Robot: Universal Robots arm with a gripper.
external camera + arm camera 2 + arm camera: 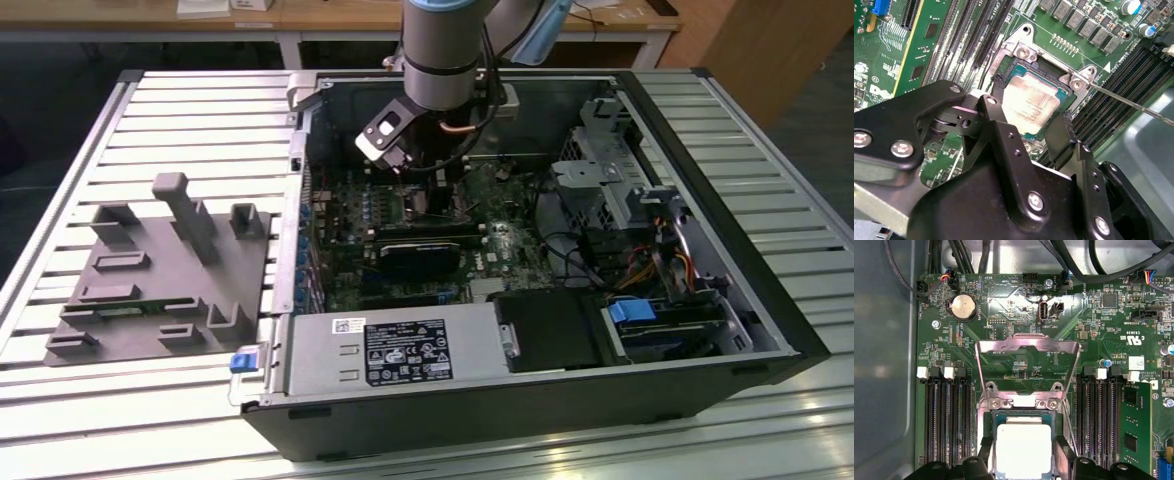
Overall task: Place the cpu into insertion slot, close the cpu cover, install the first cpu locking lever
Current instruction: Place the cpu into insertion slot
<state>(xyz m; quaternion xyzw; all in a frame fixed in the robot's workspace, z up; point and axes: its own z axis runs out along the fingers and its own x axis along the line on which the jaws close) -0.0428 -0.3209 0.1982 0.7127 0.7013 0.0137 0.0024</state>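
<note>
**Pincer (1024, 456) at the socket, open around the cpu (1023, 445)**

In both wrist views the cpu (1029, 100) lies flat within the insertion slot (985, 425), its two opposite edges flanked by the black fingertips (999, 85). The cpu cover (1026, 344) stands swung open beyond it and the locking lever (1134, 104) is unlatched. The risk, as I judge it, is a chip not fully seated. Leaving it skewed, or dragging it sideways, could bend the socket's contacts. The cover could then close on a raised corner.
</note>
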